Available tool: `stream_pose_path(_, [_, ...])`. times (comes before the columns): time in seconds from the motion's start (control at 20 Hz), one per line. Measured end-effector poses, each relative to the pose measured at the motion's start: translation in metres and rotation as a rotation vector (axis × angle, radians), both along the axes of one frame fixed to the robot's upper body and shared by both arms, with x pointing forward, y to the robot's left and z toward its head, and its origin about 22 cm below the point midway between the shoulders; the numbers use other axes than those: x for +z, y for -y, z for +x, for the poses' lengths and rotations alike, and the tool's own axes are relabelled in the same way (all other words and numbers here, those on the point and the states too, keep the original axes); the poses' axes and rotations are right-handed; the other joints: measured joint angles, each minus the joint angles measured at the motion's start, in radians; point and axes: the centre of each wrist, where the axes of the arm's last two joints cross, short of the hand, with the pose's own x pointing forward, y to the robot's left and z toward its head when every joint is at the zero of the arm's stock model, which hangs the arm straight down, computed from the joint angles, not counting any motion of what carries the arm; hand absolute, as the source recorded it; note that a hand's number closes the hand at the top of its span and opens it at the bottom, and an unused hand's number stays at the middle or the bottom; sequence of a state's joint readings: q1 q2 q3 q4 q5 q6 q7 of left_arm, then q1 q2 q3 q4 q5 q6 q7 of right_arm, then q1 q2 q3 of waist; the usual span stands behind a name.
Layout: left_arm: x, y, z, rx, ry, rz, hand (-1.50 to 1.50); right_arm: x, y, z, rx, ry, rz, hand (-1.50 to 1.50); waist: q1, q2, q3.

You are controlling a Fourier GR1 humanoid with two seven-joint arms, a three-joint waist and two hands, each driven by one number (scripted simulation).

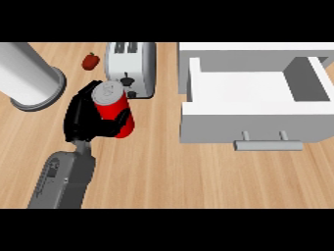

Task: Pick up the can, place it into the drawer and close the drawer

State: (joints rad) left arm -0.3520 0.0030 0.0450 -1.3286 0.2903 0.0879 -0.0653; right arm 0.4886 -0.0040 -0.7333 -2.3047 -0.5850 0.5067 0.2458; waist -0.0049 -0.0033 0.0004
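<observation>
Red can (113, 108) upright inside curled left hand (84, 117), toaster (131, 68) just beyond the fingers, open drawer (260, 120) well off to its right: best carried level, lifted above the front wall before lowering in.

Bare counter (155, 162) between can (113, 105) and open drawer (260, 88).

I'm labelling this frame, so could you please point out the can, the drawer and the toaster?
can (110, 94): head view, on its silver top.
drawer (260, 123): head view, on its white front panel.
toaster (142, 68): head view, on its white upper side.
</observation>
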Motion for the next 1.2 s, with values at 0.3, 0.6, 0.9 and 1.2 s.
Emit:
stream_pose_path(0.3, [0.048,0.022,0.012,-0.003,0.022,0.023,1.5,-0.002,0.0,0.007,-0.002,0.005,0.006,-1.5,-0.001,0.001,0.0])
stream_pose_path(0.6, [0.083,0.045,0.027,-0.012,0.046,0.06,1.5,-0.009,0.0,0.01,0.0,-0.004,0.01,-1.5,-0.006,0.003,0.0])
stream_pose_path(0.9, [0.123,0.076,0.04,-0.019,0.062,0.072,1.5,-0.004,-0.004,0.015,0.002,0.004,0.015,-1.5,-0.007,0.003,0.0])
stream_pose_path(1.2, [0.144,0.102,0.059,-0.023,0.058,0.08,1.5,-0.001,-0.005,0.016,0.009,0.008,0.018,-1.5,-0.013,0.004,0.0])
